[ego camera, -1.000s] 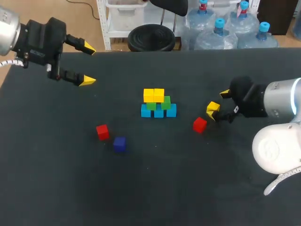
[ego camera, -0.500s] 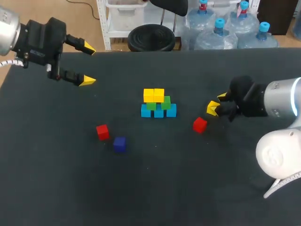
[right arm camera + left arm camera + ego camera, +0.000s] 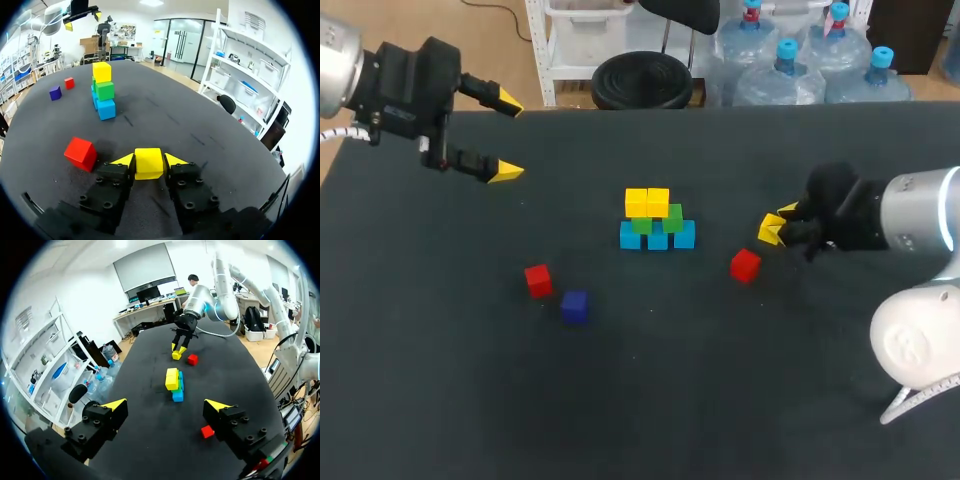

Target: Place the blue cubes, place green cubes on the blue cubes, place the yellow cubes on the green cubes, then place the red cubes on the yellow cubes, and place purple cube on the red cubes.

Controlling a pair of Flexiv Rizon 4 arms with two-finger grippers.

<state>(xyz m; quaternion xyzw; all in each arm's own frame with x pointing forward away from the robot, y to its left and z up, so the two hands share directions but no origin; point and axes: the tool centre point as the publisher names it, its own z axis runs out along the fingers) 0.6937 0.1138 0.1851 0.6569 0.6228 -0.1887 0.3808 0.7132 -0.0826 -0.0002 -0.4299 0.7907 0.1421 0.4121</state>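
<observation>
Plainly wrist-side: yellow cube (image 3: 148,162) between right jaws.

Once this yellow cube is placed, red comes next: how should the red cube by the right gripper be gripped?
Probably from above, fingers on two opposite side faces of the red cube. It sits flat and alone on the table, so every side looks free; align with its slightly turned faces.

The table (image 3: 470,380) is matt black with a fine, grainy texture. The cubes in the stack (image 3: 656,222), and the yellow cube (image 3: 148,162) right of it, look smooth and evenly coloured, hardly shiny. The right gripper (image 3: 148,161) gripping it has matt black blocks studded with dark bolts. The right arm (image 3: 915,205) is satin silver metal with a glossy white cap (image 3: 910,345).
</observation>
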